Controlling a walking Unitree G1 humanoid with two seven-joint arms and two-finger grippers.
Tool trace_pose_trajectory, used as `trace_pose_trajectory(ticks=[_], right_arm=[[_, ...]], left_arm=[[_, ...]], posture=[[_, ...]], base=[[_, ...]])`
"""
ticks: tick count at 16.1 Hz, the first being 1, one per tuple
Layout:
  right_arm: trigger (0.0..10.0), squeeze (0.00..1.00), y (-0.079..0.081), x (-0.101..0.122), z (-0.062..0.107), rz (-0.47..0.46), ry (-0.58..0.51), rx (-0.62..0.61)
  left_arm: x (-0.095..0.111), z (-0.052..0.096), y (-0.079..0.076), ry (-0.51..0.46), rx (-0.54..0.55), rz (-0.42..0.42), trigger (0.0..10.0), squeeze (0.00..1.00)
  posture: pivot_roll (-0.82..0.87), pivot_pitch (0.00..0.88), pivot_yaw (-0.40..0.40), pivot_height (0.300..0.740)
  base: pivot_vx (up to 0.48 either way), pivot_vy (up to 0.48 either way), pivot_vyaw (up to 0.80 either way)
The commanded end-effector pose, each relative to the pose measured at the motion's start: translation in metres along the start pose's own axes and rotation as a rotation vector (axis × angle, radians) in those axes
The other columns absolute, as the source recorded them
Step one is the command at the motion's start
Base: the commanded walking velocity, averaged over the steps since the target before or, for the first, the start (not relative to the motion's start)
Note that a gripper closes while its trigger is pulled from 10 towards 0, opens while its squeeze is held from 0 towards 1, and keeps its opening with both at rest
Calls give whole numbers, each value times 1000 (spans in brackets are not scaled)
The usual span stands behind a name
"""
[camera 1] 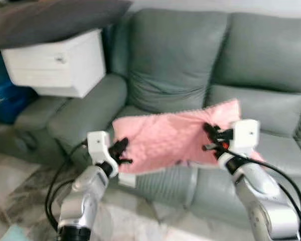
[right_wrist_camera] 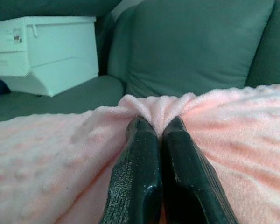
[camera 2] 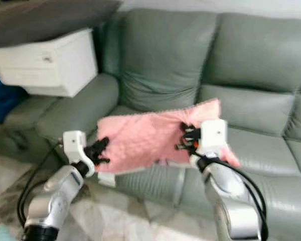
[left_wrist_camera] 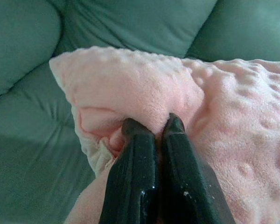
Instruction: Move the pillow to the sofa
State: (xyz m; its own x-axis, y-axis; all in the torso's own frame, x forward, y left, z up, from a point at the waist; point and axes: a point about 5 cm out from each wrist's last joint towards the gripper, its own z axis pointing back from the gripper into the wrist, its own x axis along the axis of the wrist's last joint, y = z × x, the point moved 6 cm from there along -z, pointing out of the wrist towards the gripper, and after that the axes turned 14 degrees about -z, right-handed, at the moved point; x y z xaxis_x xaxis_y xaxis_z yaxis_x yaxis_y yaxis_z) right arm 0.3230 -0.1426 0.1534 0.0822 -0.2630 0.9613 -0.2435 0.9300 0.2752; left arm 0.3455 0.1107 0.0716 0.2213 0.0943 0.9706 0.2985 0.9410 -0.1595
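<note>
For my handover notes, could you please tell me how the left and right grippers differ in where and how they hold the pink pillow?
The left gripper grips the pillow at its left corner, bunching the fabric; the right gripper pinches a fold further along, near the right end. The left gripper sits lower, by the sofa seat's front edge; the right sits higher, over the seat. Both have their jaws shut on the pillow.

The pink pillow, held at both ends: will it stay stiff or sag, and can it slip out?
The pink pillow probably sags; its fabric bunches where the left gripper pinches. Likely light. The fuzzy cover in the right gripper should resist slipping.
</note>
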Motion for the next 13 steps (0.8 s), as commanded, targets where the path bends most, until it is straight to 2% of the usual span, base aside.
trace_pose_trajectory(ticks=[1,6,10,13], right_arm=[[10000,0,7,7,-2,10,-25,28],[10000,0,7,8,-2,15,-24,27],[10000,0,6,7,-2,19,-23,28],[10000,0,4,9,-3,21,-25,20]], left_arm=[[2,1,5,-7,15,-5,10000,0],[5,0,6,-15,5,-11,10000,0],[12,-1,1,-36,-15,-11,10000,0],[9,0,0,-29,-16,-7,10000,0]], posture=[[-242,0,31,740],[-245,0,32,740],[-244,0,33,740],[-247,0,35,740]], base=[[0,0,0],[0,0,0],[0,-405,0],[0,-471,0]])
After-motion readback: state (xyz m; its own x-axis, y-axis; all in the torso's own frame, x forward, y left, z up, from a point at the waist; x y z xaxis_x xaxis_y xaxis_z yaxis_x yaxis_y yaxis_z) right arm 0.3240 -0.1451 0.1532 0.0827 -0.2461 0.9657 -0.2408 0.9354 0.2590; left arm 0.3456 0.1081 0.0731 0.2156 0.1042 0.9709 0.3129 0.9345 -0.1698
